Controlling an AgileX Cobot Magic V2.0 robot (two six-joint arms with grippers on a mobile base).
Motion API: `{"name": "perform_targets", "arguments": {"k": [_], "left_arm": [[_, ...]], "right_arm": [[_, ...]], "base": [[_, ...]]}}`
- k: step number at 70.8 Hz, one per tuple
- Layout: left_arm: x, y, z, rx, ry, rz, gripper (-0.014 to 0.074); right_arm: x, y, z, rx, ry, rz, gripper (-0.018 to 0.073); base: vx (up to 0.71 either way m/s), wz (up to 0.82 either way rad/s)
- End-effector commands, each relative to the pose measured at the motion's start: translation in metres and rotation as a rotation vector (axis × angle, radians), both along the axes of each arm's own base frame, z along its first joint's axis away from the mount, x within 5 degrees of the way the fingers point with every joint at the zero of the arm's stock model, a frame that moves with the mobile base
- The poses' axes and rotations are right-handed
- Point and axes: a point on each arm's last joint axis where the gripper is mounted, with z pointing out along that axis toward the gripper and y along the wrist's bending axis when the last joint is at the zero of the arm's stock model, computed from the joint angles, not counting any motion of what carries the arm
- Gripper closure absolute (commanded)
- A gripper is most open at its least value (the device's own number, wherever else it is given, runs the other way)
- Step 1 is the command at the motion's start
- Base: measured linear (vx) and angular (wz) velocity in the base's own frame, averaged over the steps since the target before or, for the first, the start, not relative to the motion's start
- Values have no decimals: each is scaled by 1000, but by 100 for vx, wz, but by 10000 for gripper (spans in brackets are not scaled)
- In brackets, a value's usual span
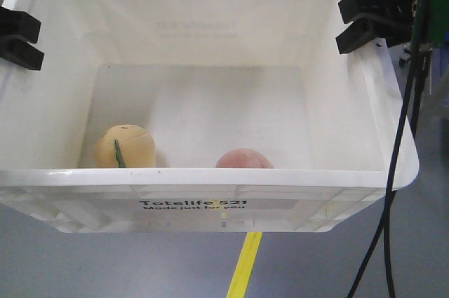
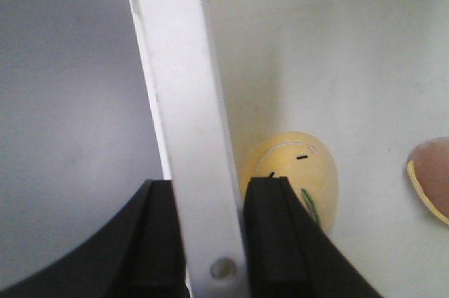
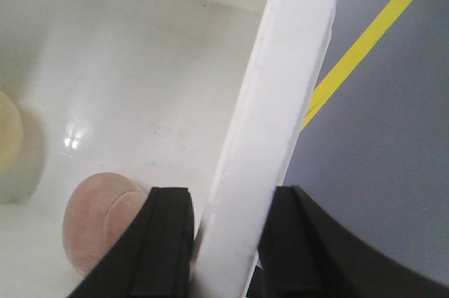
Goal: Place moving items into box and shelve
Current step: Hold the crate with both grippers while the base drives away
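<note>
**Box.** One white crate (image 1: 210,180), printed "Totelife 521", fills the front view, with grey floor (image 1: 84,263) and a yellow floor line (image 1: 245,263) showing beneath it. In my judgement it is held off the ground.
- The plastic looks stiff at the ribbed rim but thin and smooth in the walls.
- Expect it to be light, a little flexible and slippery under the pads.
- Take hold on the two opposite side walls at the rim, level with each other, so that it does not twist or tip.

**Grippers.** Two.
- Your left gripper (image 2: 210,193) has its jaws closed to the thickness of the left wall, one finger inside and one outside.
- Your right gripper (image 3: 224,196) pinches the right wall in the same way.
- Neither gripper holds anything else.

**Moving items.** Two, both on the crate floor against the near wall.
- The pale yellow toy (image 1: 126,147), with a green stripe, lies near the left corner.
- The pink toy (image 1: 243,159) lies about mid-width, apart from the yellow one and half hidden by the rim.
- Both look soft, rounded and light. They add little load but may roll if you tilt the crate.

**Other.** Dark cables (image 1: 400,137) hang just beside the right wall. Mind them when you shelve the crate.
</note>
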Motion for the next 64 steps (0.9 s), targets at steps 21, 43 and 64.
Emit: {"name": "perform_targets", "arguments": {"k": [21, 43, 64], "left_arm": [[-7, -4, 28, -79, -169, -10, 613], [-7, -4, 28, -79, -169, -10, 613], [-6, -4, 28, -79, -170, -9, 613]], "right_arm": [[-9, 2, 30, 94, -162, 11, 571], [-9, 2, 30, 94, -162, 11, 571], [-9, 2, 30, 94, -162, 11, 571]], "base": [[42, 7], [44, -3], [45, -13]]}}
